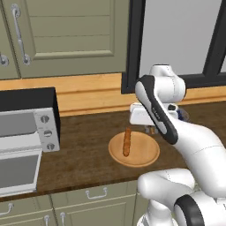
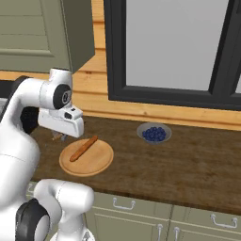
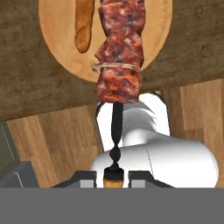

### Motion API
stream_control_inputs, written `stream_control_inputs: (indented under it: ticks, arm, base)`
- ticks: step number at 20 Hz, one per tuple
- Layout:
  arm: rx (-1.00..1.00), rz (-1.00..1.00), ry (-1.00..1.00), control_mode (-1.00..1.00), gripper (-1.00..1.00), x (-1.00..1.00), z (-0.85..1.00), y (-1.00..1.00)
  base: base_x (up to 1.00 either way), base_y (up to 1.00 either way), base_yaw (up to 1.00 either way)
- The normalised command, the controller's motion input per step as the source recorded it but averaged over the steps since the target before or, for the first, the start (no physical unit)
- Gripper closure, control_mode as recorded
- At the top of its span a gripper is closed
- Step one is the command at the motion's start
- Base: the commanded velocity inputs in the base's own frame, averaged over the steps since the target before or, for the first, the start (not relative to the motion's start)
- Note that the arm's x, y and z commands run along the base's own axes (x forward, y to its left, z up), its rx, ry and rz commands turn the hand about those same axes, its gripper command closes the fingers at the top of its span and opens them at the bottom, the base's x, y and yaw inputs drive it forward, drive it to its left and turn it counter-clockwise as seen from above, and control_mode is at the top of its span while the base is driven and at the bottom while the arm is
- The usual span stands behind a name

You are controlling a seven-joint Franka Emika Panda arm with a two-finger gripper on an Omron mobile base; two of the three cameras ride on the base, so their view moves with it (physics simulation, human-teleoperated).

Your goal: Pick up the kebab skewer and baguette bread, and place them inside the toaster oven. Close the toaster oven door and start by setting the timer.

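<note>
One of the two foods is already in hand: the pincer [image 3: 114, 174] is clamped on the stick end of the kebab skewer [image 3: 120, 57], whose meat chunks hang out ahead of the fingers in the hand view, above the round wooden board [image 1: 148, 155]. The baguette bread [image 1: 126, 141] lies untouched on that board, roughly in its middle, so it is not yet picked up. Nothing has gone into the toaster oven [image 1: 26, 128], which sits at the far left of the tabletop [image 1: 84, 154], well apart from the board; its toaster oven door [image 1: 17, 170] appears dropped open toward the front, so the cavity looks ready to receive food. By my reckoning the job is at an early stage: the skewer must travel left and go inside, the loaf must follow, then the door has to be shut and the timer knob [image 1: 44, 119] turned. Around the work, a small bowl of blueberries [image 2: 154, 133] stands on the tabletop to the right of the board, away from the route to the oven. The stretch of tabletop between board and oven looks bare, so the lowered door itself seems the chief thing to steer over, and the long skewer could catch the oven frame if carried crosswise.
</note>
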Motion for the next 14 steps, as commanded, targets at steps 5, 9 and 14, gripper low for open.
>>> stream_control_inputs:
  ticks: [5, 9, 14]
  arm:
    - [-0.01, 0.07, -0.15, -1.0, 1.0, -0.38, 0.33, 0.0]
    - [0.0, 0.03, -0.06, -1.0, 1.0, -0.26, 0.35, 0.0]
    - [0.0, 0.04, 0.0, -1.0, 1.0, -0.16, 0.14, -0.02]
  base:
    - [0.0, 0.0, 0.0]
    - [0.0, 0.0, 0.0]
    - [0.0, 0.0, 0.0]
